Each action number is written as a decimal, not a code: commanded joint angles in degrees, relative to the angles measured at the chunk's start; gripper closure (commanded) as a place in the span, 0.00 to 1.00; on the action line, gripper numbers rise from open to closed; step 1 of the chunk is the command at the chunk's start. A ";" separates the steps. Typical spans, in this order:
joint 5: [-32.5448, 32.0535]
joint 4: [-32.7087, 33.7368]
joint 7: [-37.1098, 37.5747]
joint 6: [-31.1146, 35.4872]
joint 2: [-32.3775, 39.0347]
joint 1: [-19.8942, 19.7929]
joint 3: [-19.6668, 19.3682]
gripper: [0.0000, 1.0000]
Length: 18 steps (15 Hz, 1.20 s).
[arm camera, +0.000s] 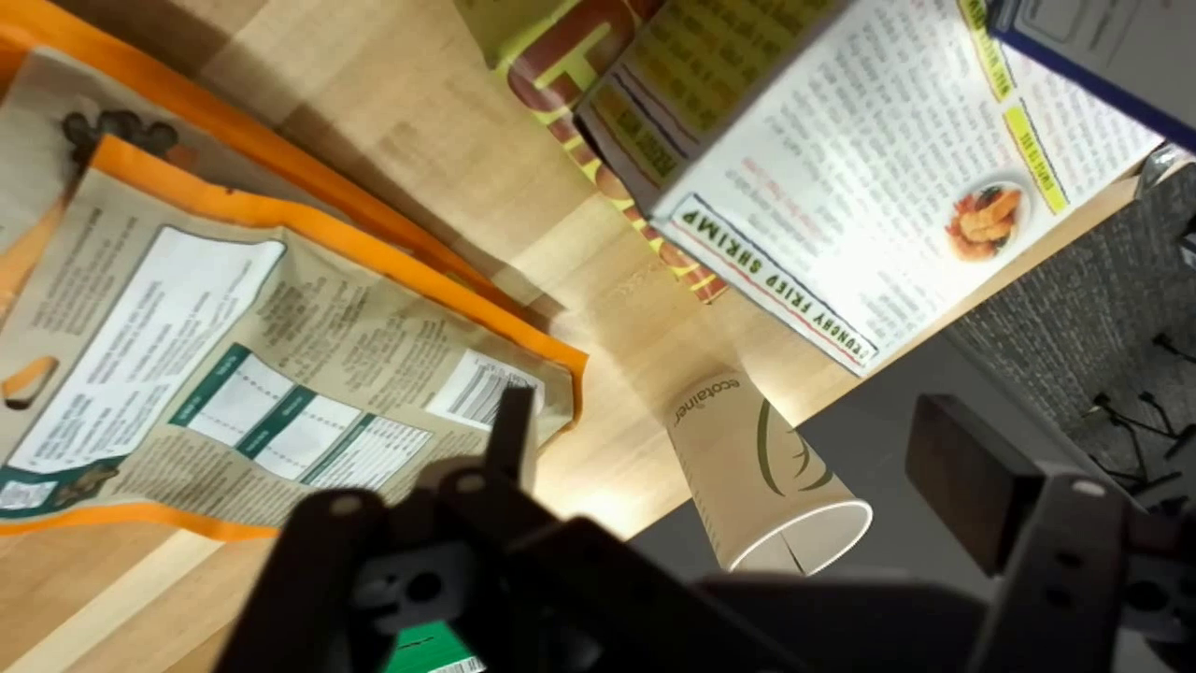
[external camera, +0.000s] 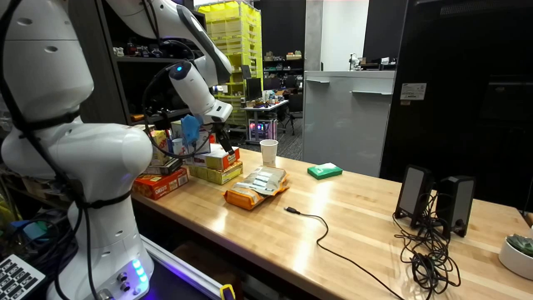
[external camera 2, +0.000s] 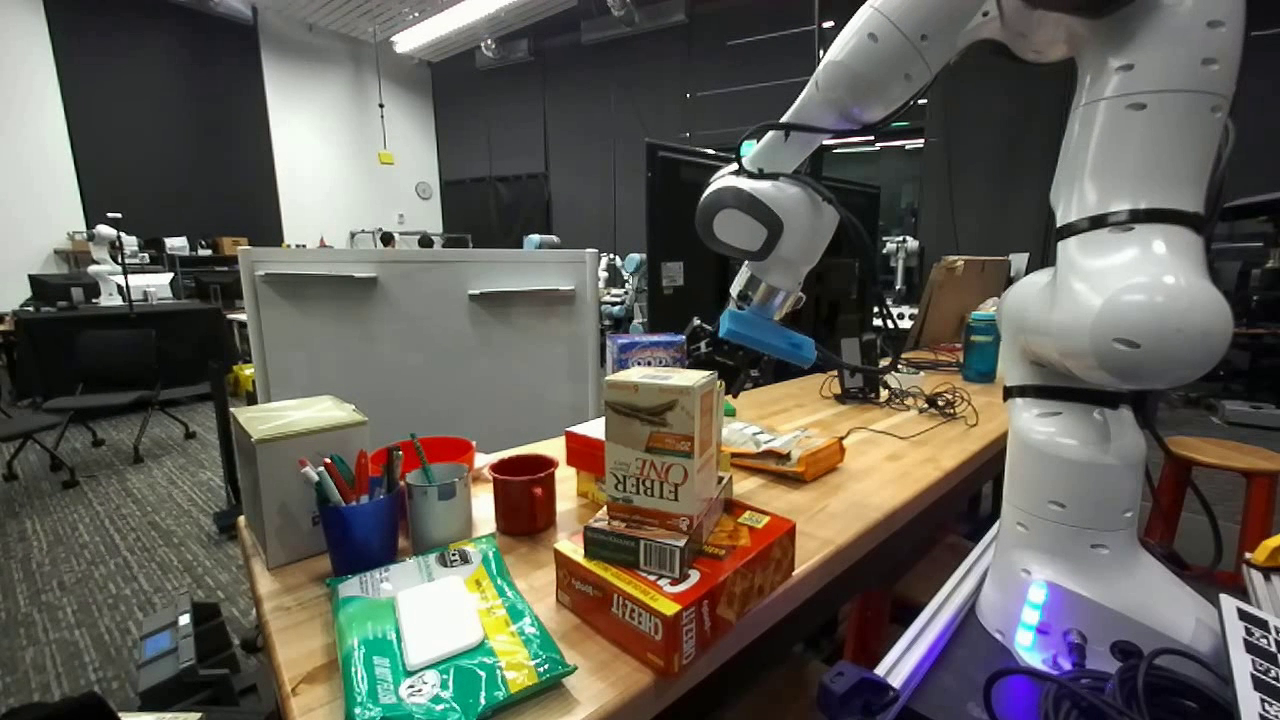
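My gripper (arm camera: pixel 743 458) stands open above the table with nothing held; its dark fingers (arm camera: pixel 967 477) are wide apart. In the wrist view an upright paper cup (arm camera: pixel 724 435) appears between them, farther off and untouched. An exterior view shows the white cup (external camera: pixel 269 154) at the table's far edge, a short way from the gripper (external camera: pixel 225 143). The cup cannot be made out in the exterior view with the gripper (external camera 2: pixel 718 365) behind the boxes. An orange and tan bag (external camera: pixel 258 185) lies flat beside the cup. Near the gripper is a white and red box (external camera: pixel 218 157) on a yellow box (external camera: pixel 216 173).
A green packet (external camera: pixel 325 171) lies past the bag. A black cable (external camera: pixel 333 250) runs toward two speakers (external camera: pixel 414 193) with tangled wires. A Cheez-It box (external camera 2: pixel 680 590) carries a Fiber One box (external camera 2: pixel 655 440). Nearby stand a red mug (external camera 2: pixel 524 495) and a blue pen cup (external camera 2: pixel 360 535).
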 commanded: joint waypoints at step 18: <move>-0.70 1.06 0.76 0.53 0.63 -1.39 -0.33 0.00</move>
